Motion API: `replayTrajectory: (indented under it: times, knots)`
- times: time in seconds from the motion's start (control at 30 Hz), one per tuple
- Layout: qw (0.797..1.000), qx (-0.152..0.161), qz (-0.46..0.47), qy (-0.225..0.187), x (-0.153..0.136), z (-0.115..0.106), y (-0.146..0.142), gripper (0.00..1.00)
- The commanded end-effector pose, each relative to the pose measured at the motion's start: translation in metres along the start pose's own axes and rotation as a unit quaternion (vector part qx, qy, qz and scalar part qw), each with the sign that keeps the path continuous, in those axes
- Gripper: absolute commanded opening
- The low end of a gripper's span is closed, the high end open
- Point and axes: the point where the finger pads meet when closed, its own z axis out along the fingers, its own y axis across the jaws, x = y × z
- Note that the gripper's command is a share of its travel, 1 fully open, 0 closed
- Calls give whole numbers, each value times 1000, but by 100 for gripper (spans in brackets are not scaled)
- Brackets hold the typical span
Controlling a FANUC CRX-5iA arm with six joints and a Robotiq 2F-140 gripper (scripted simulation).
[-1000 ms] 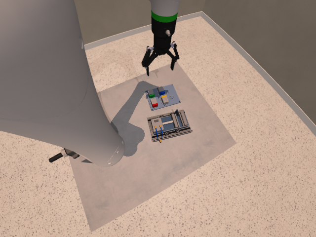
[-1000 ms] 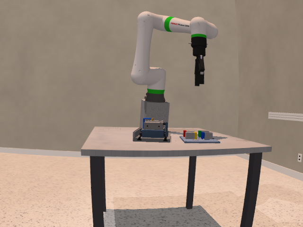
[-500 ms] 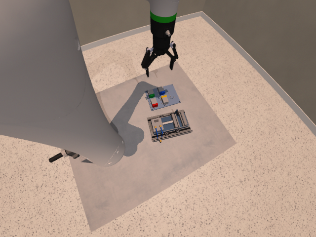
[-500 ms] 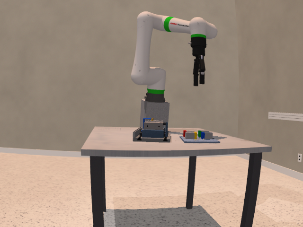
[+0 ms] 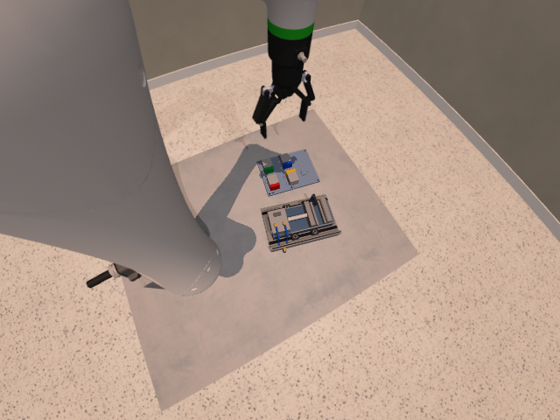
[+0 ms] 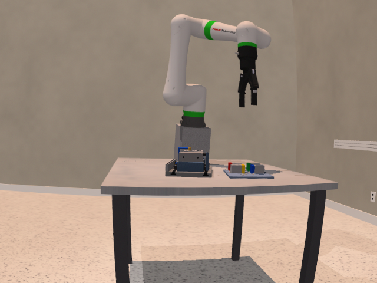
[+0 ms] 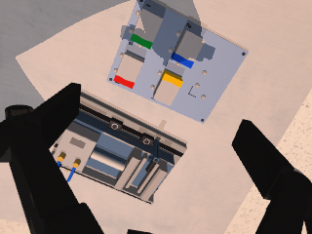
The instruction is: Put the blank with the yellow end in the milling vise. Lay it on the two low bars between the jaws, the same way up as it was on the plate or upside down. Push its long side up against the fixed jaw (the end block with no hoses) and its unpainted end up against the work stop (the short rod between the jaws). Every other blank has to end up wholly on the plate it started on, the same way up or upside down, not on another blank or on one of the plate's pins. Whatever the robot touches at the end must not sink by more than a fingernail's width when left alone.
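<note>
The blank with the yellow end (image 5: pixel 291 175) lies flat on the blue-grey plate (image 5: pixel 284 171), beside blanks with red (image 5: pixel 273 182), green (image 5: pixel 269 167) and blue (image 5: pixel 285 161) ends. It also shows in the wrist view (image 7: pixel 168 87) and in the exterior view (image 6: pixel 240 168). The milling vise (image 5: pixel 298 220) stands next to the plate, its jaws apart and nothing between them; it also shows in the wrist view (image 7: pixel 119 153). My gripper (image 5: pixel 283 113) (image 6: pixel 248 99) hangs open and empty high above the plate.
The vise's hose end, with two blue hoses (image 5: pixel 280 234), faces the arm's base. Small pins (image 7: pixel 204 72) stick up from the plate. The arm's base pedestal (image 6: pixel 192 138) stands behind the vise.
</note>
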Motion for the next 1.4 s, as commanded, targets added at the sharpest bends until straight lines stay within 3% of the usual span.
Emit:
replayTrajectory:
  times: [0.0,0.33,0.83,1.37]
  knots:
    - [1000,-1,-5,1,0,-1,0,100]
    - [1000,0,-17,1,0,-1,0,100]
    - [995,0,100,1,0,-1,-1,100]
    - [994,0,107,1,0,-1,-1,100]
